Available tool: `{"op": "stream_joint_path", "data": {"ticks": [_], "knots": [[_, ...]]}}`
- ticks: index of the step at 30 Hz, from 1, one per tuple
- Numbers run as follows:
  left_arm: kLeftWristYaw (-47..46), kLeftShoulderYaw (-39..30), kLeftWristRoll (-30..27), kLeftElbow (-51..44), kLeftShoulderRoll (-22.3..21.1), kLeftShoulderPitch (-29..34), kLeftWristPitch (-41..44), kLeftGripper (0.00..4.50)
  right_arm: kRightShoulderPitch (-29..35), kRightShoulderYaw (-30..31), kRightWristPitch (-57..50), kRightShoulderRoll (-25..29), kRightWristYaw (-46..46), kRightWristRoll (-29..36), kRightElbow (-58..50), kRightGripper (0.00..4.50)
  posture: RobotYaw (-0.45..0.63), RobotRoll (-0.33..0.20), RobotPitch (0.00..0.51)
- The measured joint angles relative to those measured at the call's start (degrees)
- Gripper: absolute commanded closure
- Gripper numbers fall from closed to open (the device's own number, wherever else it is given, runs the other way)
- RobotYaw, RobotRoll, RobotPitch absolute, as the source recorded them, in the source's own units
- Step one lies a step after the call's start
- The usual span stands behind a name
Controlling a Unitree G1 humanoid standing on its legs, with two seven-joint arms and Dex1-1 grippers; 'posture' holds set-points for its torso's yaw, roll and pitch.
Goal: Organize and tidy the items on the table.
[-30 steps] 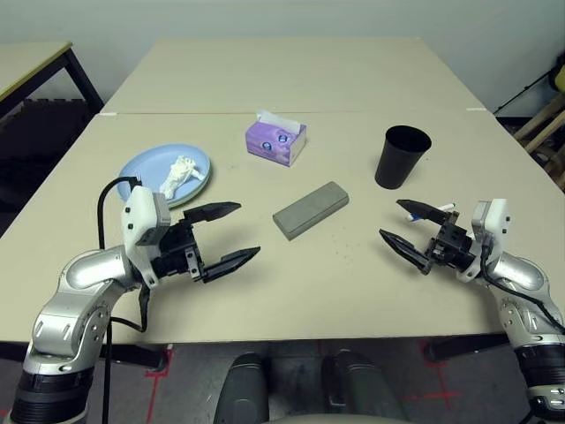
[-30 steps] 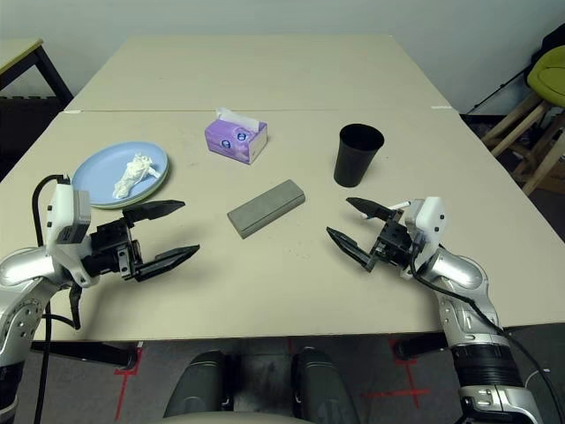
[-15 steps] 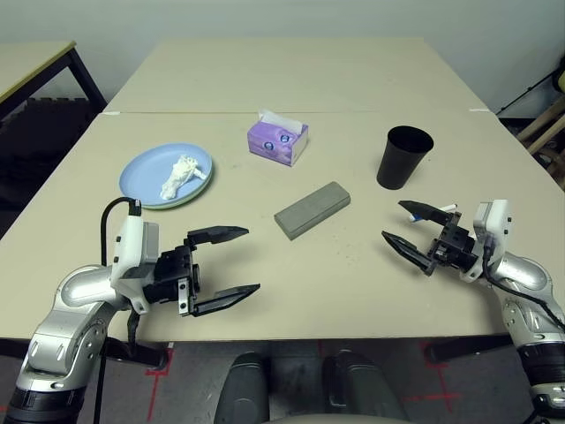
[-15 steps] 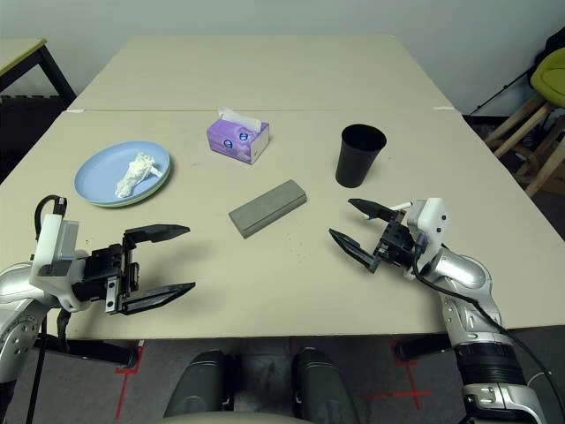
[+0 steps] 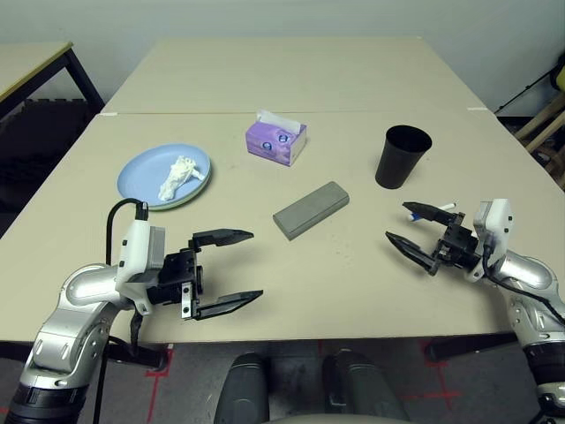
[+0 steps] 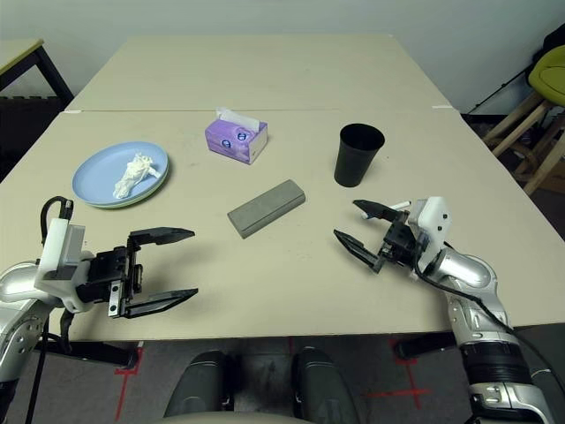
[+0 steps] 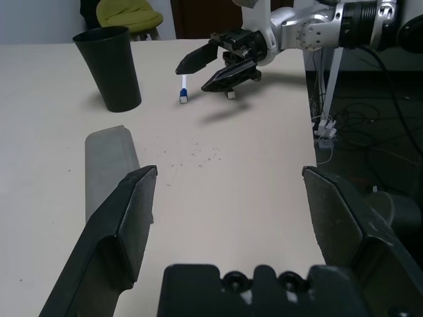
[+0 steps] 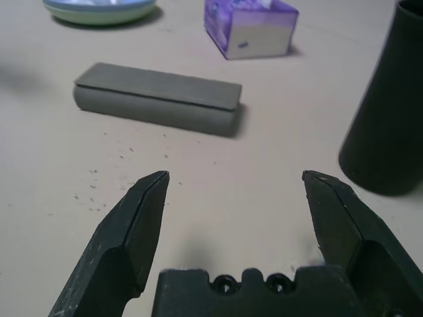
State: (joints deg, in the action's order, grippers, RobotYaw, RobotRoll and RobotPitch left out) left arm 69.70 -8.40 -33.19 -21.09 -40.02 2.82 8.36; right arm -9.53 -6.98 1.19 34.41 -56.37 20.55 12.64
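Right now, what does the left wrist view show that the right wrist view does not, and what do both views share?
The left wrist view alone shows a white marker lying by the right gripper, and the open left gripper. The right wrist view alone shows the purple tissue box and the edge of the light blue plate. Both show the open right gripper, the grey glasses case, the black cup and the beige table.
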Motion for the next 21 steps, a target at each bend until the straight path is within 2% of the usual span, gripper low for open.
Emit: {"op": "stream_joint_path", "data": {"ticks": [5,9,13,15,21], "knots": [[-0.37,0.04,-0.04,1.0,0.0,-0.71,0.0,0.02,-4.27,0.49,-15.87,6.9,0.76,0.23,-4.43,0.0,0.12,0.0,0.064],[-0.72,0.2,-0.04,1.8,0.01,-2.2,0.01,0.02,-9.71,-1.14,-25.81,8.23,4.37,2.45,-9.3,0.0,0.12,0.0,0.064],[-0.81,0.51,-0.04,1.92,0.03,-2.52,0.01,0.02,-14.47,-0.22,-35.09,13.13,2.3,3.73,-10.59,0.0,0.1,0.0,0.059],[-0.9,0.57,-0.03,2.08,0.05,-2.65,0.01,0.02,-17.05,0.8,-37.91,15.34,0.5,3.84,-10.68,0.0,0.1,0.0,0.059],[-1.02,0.65,-0.03,2.23,0.09,-3.25,0.0,0.02,-24.75,1.99,-37.91,17.08,-0.23,1.93,-10.78,0.0,0.1,0.0,0.062]]}}
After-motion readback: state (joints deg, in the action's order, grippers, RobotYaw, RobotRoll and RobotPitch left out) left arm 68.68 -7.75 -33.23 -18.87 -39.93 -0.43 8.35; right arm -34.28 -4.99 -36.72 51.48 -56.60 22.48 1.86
